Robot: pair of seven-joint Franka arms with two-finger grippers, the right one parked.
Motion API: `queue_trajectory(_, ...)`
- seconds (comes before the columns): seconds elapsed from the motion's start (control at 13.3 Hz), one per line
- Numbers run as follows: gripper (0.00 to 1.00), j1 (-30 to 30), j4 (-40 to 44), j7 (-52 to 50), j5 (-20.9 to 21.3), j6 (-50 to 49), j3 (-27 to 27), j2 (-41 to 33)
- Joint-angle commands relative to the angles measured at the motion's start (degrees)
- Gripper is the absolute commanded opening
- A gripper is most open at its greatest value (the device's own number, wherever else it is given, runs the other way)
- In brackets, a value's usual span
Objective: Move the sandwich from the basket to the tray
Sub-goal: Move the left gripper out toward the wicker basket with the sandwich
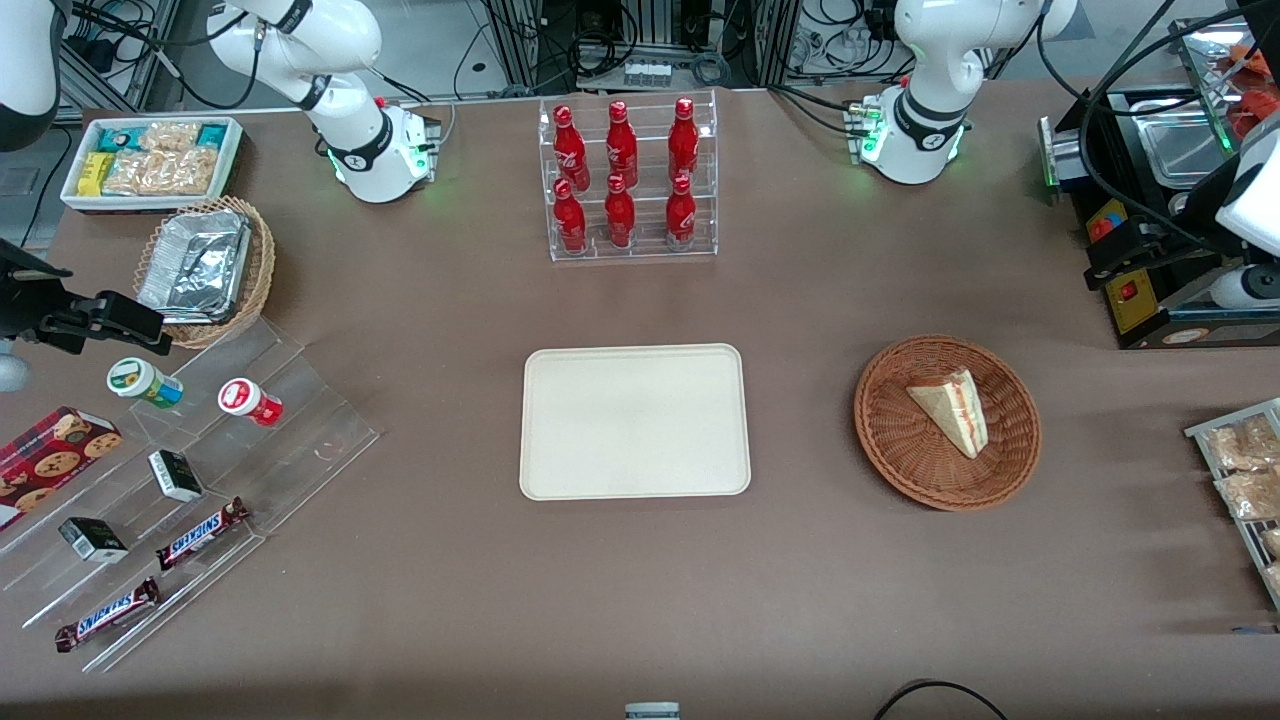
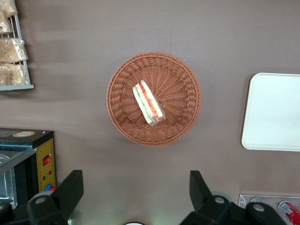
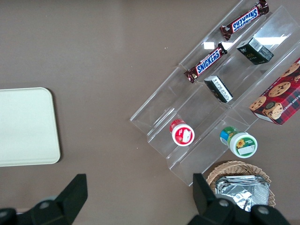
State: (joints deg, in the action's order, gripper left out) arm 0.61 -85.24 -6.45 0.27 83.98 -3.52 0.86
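Sandwich (image 1: 950, 410) lying in the basket (image 1: 947, 421), cut side tipped up, red and green filling layers plain in the wrist view (image 2: 148, 102). Basket (image 2: 153, 98) sitting on the brown table (image 1: 640, 580) toward the working arm's end, well apart from the tray (image 1: 634, 421). Tray flat on the table near the middle, nothing on it, its rounded edge just showing in the wrist view (image 2: 272, 111). Gripper (image 2: 136, 187) held high over the table just beside the basket, looking straight down, both dark fingers (image 2: 70, 190) spread wide apart and clamped on nothing. Nothing touching the sandwich, nothing touching the wicker.

Farther from the front camera than the tray: a clear rack of red bottles (image 1: 625, 175), six of them upright in two rows. Toward the parked arm's end: a tan wicker basket with foil trays (image 1: 205, 270), a white bin of snack packets (image 1: 152, 160) farther off, and a clear stepped stand (image 1: 180, 490) carrying two small cups, dark little boxes and two Snickers bars (image 1: 200, 533). Cookie box (image 1: 45, 460) on that stand too. At the working arm's end, a wire rack of bagged snacks (image 1: 1240, 480), nearer the front camera than the black machine (image 1: 1160, 250).
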Motion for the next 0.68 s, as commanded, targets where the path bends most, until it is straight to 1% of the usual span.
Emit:
queue_trajectory(0.0, 1.0, 0.18, 0.95, 1.0, -0.53, -0.39, -0.17, 0.46)
queue_trajectory(0.3, 1.0, 0.09, -0.28, 0.83, -0.53, -0.22, -0.17, 0.55)
queue_trajectory(0.6, 1.0, 0.18, -3.78, 0.3, -0.09, 2.23, -0.09, 0.46)
